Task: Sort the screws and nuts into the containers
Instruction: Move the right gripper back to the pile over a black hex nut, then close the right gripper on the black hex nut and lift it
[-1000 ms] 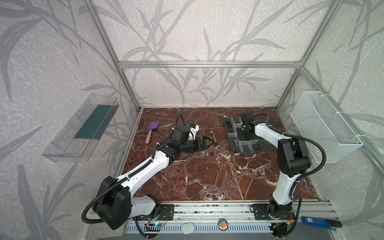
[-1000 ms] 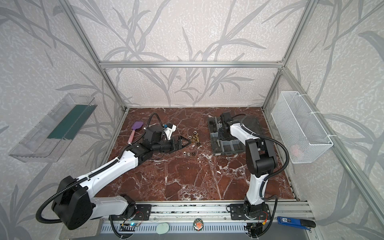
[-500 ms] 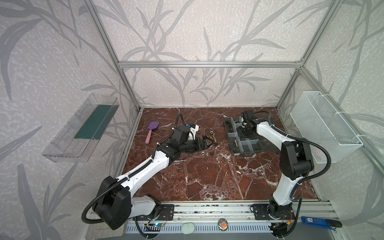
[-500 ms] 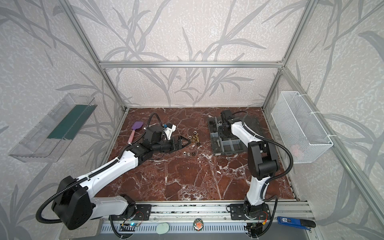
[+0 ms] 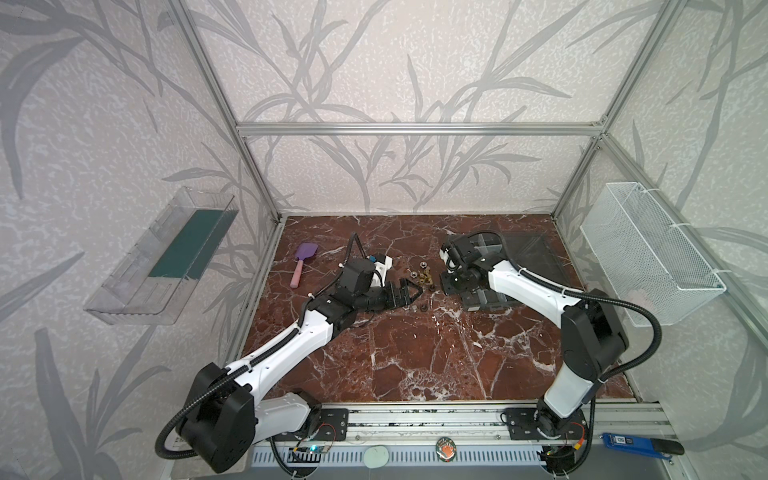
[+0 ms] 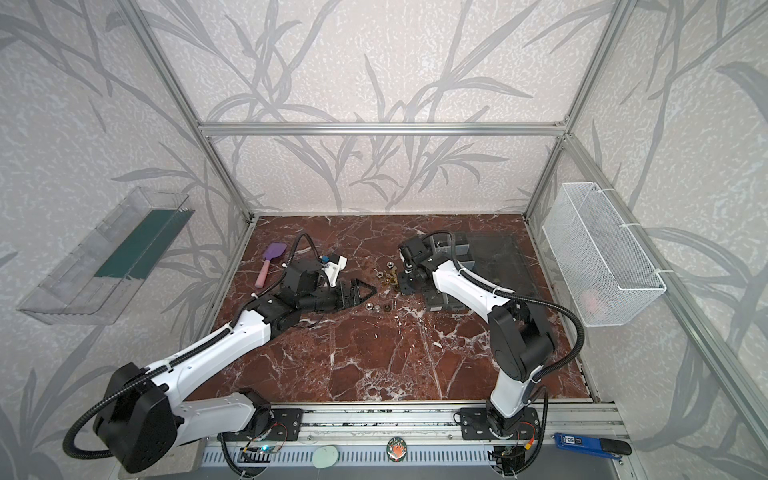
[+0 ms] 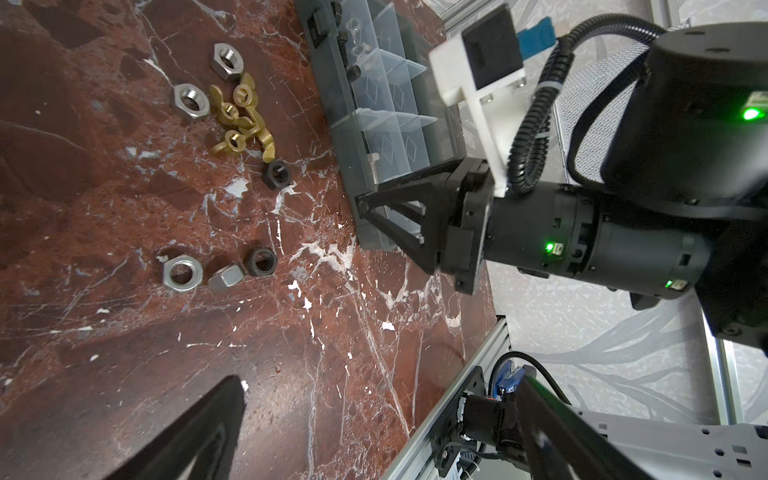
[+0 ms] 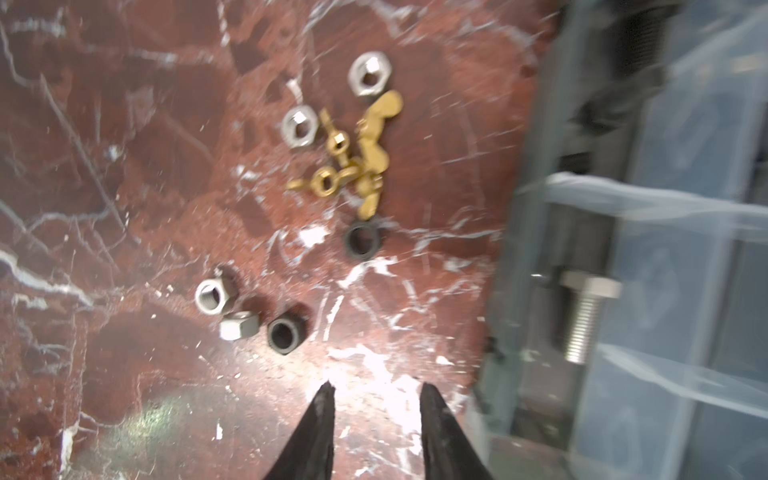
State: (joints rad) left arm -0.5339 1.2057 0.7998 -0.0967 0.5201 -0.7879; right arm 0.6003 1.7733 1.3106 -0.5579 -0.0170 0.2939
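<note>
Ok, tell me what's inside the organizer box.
A silver screw lies in one compartment of the organizer box; black screws lie in another. Other visible compartments look empty. The right arm covers the rest.

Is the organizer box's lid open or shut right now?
Open. In a top view the transparent lid lies flat on the table beside the organizer box, whose compartments stand uncovered.
</note>
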